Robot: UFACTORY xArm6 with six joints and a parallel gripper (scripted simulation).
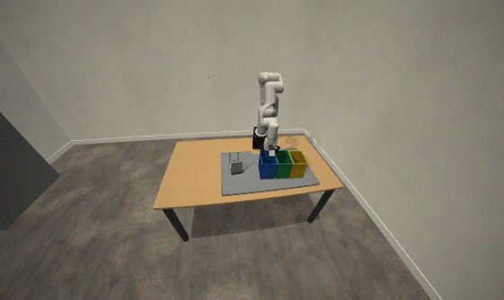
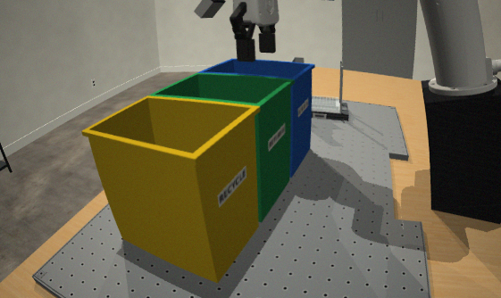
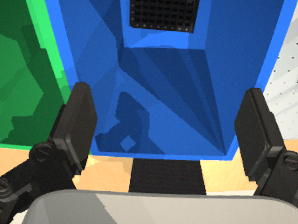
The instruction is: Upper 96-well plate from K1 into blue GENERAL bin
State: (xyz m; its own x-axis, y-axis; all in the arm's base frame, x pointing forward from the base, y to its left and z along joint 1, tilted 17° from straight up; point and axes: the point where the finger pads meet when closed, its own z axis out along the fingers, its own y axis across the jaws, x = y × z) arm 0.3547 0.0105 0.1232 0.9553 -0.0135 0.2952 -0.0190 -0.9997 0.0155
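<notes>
The black 96-well plate (image 3: 164, 15) is down inside the blue bin (image 1: 268, 172) (image 2: 302, 134) (image 3: 235, 40), clear of the fingers; the top edge of the wrist view cuts it off. My gripper (image 2: 256, 46) (image 3: 166, 102) is open and empty above the blue bin's mouth. The blue bin's sign is too blurred to read. A pale plate (image 2: 327, 103) lies on the rack K1 (image 2: 335, 116), which has upright rods. The green bin (image 1: 283, 172) (image 2: 273, 178) (image 3: 22, 95) and the yellow bin (image 1: 297, 171) (image 2: 164, 192), signed RECYCLE, stand upright, as does the blue one.
The three bins stand in a close row on the grey perforated board (image 1: 246, 186) (image 2: 325, 236). The board lies on the wooden table (image 1: 188, 180) (image 2: 410, 187). The arm's black base block (image 2: 470, 156) stands beside the board. A camera housing (image 2: 209, 8) sits beside the gripper.
</notes>
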